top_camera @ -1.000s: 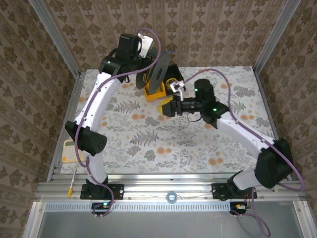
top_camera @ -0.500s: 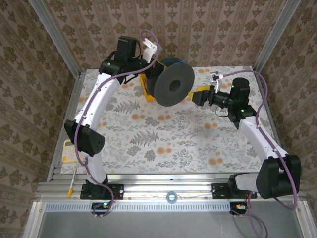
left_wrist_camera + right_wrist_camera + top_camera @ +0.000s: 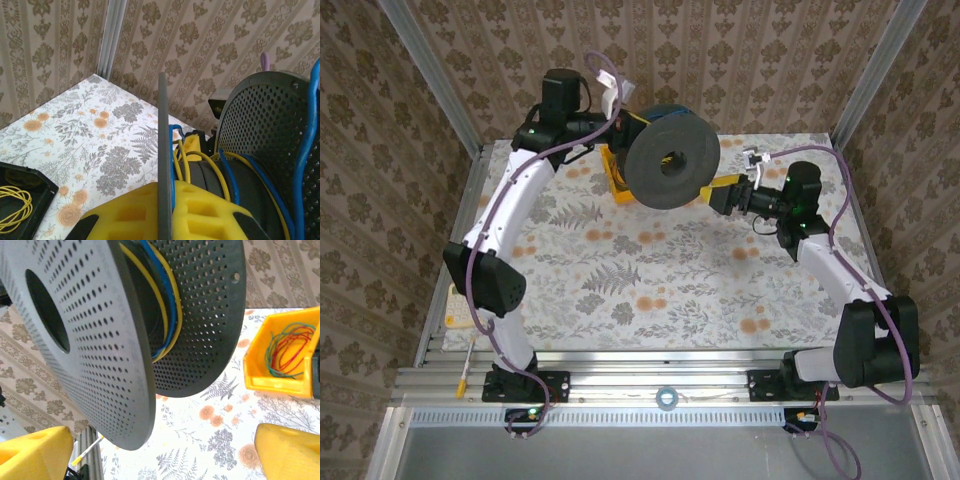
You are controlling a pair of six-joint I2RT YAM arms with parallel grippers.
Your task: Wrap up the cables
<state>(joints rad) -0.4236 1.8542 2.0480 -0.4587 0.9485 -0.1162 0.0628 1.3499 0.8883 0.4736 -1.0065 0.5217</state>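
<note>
1. The left gripper is clamped tight on the rim of one flange of a dark perforated spool. It holds the spool clear of the worktop at the back of the cell.
2. The cables, one blue and one yellow, lie wound around the spool's hub between its two flanges. The left wrist view shows several turns of each.
3. The right gripper stands wide open and holds nothing. It is just beside the spool's lower right edge, and whether it touches it cannot be told.
4. A yellow bin holding red and green wire sits on the worktop behind the spool.
5. Change over the last second: the spool was edge-on to the overhead camera and now faces it broadside. The right gripper was at the middle of the worktop, below the spool, and is now out to the right.
6. Change over the last half second: the spool is slightly higher, the left wrist has shifted back and left, and the right gripper's place is almost unchanged.
</note>
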